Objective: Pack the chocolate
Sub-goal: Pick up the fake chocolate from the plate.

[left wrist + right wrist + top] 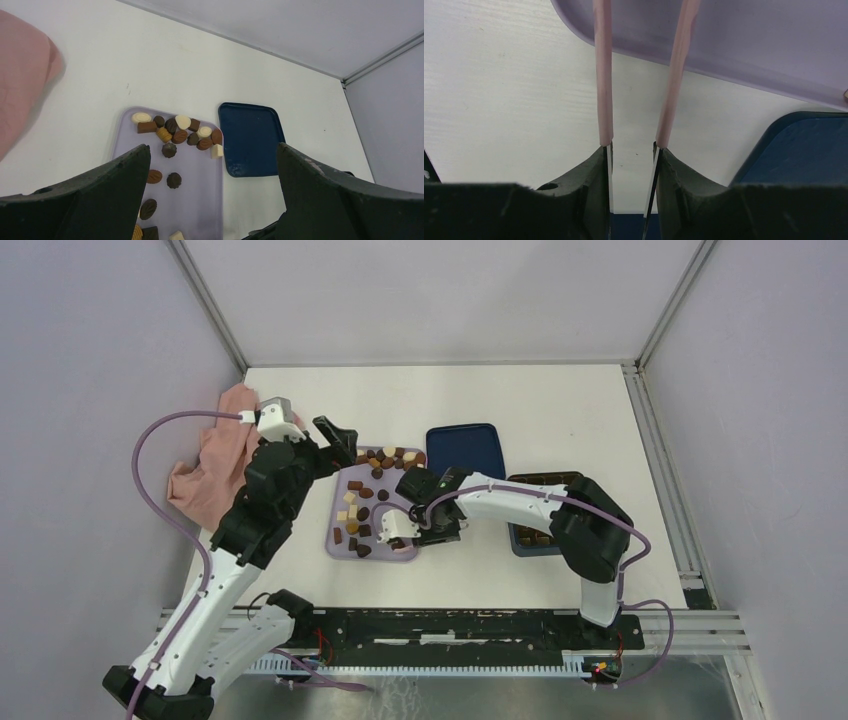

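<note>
Clamping slim pink plastic tongs (604, 75), the right gripper (633, 150) holds their arms slightly apart over the flat lilac tray (749, 45) — apparently to pinch a piece. The small brown and cream chocolate pieces (180, 136) lie loose there; the left gripper (212, 147) hangs above — jaws wide, empty

brown, cream chocolate (180, 136); lilac tray (200, 190); pink tongs (603, 75)

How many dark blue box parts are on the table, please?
2. A flat piece lies just right of the lilac tray; a compartmented box sits farther right, partly hidden under the right arm.
</note>
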Controlling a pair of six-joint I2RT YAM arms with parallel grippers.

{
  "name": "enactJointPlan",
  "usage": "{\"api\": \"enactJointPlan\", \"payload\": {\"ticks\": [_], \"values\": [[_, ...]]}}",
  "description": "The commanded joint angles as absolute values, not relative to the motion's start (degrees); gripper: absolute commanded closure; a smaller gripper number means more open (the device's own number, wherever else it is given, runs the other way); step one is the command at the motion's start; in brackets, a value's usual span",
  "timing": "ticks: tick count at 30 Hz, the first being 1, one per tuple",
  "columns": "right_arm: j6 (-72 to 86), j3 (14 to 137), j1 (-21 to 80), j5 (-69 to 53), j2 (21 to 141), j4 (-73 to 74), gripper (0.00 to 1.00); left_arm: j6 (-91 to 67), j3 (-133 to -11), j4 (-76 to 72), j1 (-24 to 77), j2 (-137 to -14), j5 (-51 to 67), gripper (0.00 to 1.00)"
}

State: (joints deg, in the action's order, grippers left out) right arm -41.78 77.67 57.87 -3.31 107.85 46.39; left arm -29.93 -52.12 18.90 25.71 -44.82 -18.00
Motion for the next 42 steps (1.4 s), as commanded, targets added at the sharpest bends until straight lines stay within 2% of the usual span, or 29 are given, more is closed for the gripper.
{"api": "enactJointPlan", "payload": {"ticks": [1,9,22,32,42], "values": [[-41.31,80.55,58.66,-0.66,108.60,48.40,0.61,-32.33,-52.21,18.80,25.52,-43.70,-19.51,0.00],[-41.32,82.53,59.13,1.21,109.76,50.66,0.57,-32.43,-52.09,19.06,25.49,-43.52,-19.51,0.00],[-41.66,84.73,59.57,2.86,111.87,52.55,0.59,-32.52,-52.12,19.33,25.52,-43.37,-19.69,0.00],[-41.57,84.13,59.50,1.32,109.58,51.14,0.70,-32.51,-52.04,19.51,25.43,-43.09,-19.78,0.00],[-40.78,83.32,57.08,-3.43,106.29,49.56,0.72,-32.77,-52.38,20.04,25.38,-42.89,-19.60,0.00]]}}
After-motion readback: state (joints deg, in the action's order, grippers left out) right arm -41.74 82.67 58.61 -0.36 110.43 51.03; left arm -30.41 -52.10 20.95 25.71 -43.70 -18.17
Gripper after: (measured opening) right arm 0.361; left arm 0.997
